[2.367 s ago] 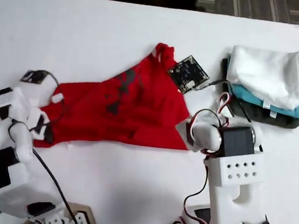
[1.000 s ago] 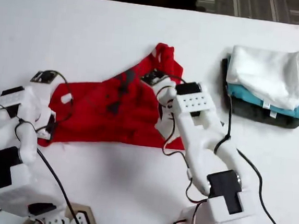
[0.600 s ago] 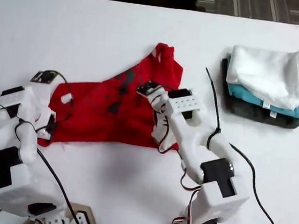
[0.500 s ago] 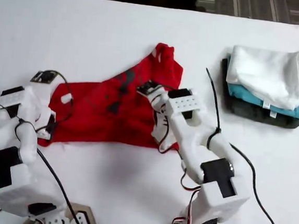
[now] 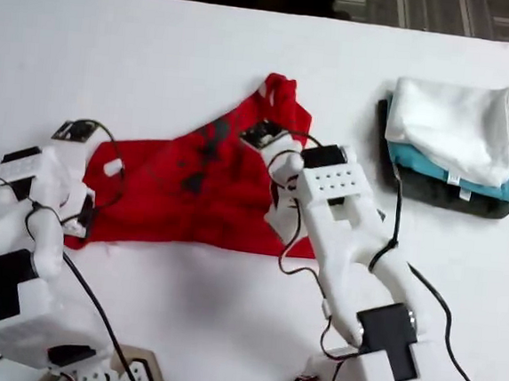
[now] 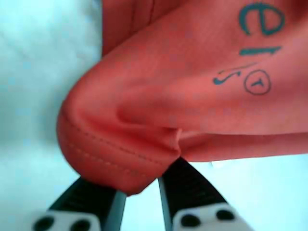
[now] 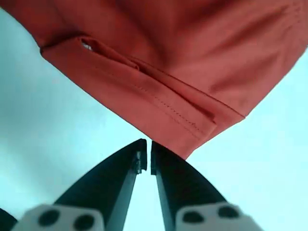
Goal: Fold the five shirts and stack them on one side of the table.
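Left claw (image 6: 139, 179) is clenching on a rounded fold of the red shirt (image 6: 192, 72), its two dark fingers (image 6: 190, 187) squeezing the stitched hem between them. From the high view, this claw (image 5: 81, 218) is sitting at the shirt's left end, low against the white tabletop (image 5: 159, 57), with the left arm bending back toward the near edge.

Right claw (image 7: 145, 150) is holding its fingers (image 7: 166, 178) almost together, with only a thin slit showing between them and nothing caught inside. Its tips are pointing at a hemmed corner of the red shirt (image 7: 168, 62) and are hovering just short of the cloth, over bare tabletop (image 7: 48, 120). From the high view, the right claw (image 5: 280, 221) is hanging over the right part of the shirt, close to its near edge, with the right arm stretching up from the near side of the tabletop.

Red shirt (image 5: 192, 194) is lying spread but rumpled across the middle of the tabletop, with a bunched part pointing toward the far side and a dark print (image 5: 200, 154) facing up. A stack of folded shirts is resting on the right side, apart from the red one: a white shirt (image 5: 452, 123) is lying on top, a teal shirt (image 5: 483, 182) is showing under it, and a dark shirt (image 5: 441, 193) is lying at the bottom.
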You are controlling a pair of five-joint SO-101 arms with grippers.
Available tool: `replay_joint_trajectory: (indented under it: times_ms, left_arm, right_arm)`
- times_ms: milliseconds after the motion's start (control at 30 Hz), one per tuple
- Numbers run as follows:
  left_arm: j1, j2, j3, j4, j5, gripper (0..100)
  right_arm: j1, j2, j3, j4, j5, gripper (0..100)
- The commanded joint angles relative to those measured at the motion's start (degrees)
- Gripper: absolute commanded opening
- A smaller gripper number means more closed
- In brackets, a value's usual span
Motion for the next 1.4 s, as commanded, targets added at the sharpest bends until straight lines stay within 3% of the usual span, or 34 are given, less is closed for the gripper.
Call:
replay_joint_trajectory:
  times_ms: [0,267,667,800,1200,1267,1367]
  left_arm:
    - [-1.2,0.4,-0.4,-1.7,0.5,3]
    - [-1.2,0.4,-0.3,-1.7,0.5,3]
    - [-1.2,0.4,-0.3,-1.7,0.5,3]
    - [-1.2,0.4,-0.3,-1.7,0.5,3]
    - [-1.2,0.4,-0.4,-1.7,0.5,3]
    - [-1.2,0.4,-0.4,-1.7,0.5,3]
    - [-1.2,0.4,-0.4,-1.7,0.5,3]
  right_arm:
    - [0.7,-2.3,-1.8,-1.0,-0.1,2.6]
    - [3.6,8.6,-2.1,-9.8,-0.1,18.4]
    - [3.4,9.6,-1.0,-5.8,0.2,18.4]
    - [1.7,9.5,2.4,-5.4,3.7,18.3]
    - [1.2,9.6,4.3,-10.8,4.4,18.3]
    - [1.1,9.6,4.4,-10.7,4.3,15.2]
    - [0.8,8.8,4.4,-9.5,4.0,0.4]
